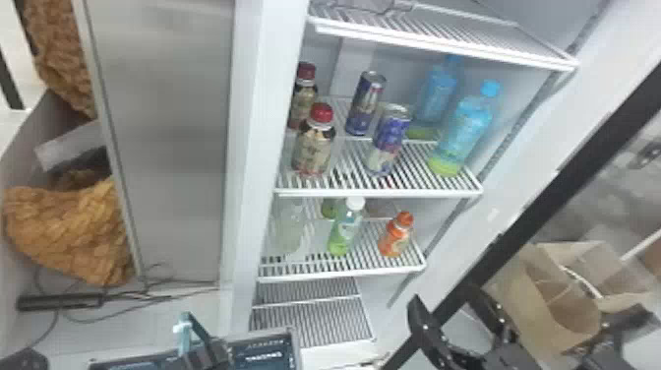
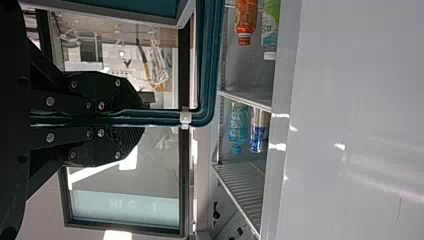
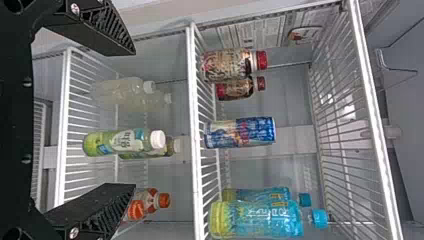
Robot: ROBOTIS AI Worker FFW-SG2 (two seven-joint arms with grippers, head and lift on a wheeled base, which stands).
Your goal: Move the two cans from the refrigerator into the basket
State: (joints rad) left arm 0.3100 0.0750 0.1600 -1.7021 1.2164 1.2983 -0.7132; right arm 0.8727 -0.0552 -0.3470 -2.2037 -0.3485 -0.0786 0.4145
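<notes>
Two blue-and-silver cans, a rear can (image 1: 366, 104) and a front can (image 1: 388, 140), stand upright on the refrigerator's middle shelf. The right wrist view has a can (image 3: 240, 132) lying sideways beyond the fingers, away from them. My right gripper (image 1: 455, 315) is low at the right, outside the shelves; its two fingers stand wide apart with nothing between them, and the right gripper (image 3: 132, 120) faces the shelves. At the bottom left is my left gripper (image 1: 199, 344). In the left wrist view the left gripper (image 2: 135, 118) is shut on the teal handle (image 2: 202, 65) of the basket (image 1: 294, 339).
Red-capped bottles (image 1: 313, 142) stand left of the cans, blue bottles (image 1: 462, 130) to their right. The shelf below (image 1: 339, 273) holds green, pale and orange bottles. An upper shelf (image 1: 442, 46) hangs above the cans. A paper bag (image 1: 546, 310) is behind the right arm.
</notes>
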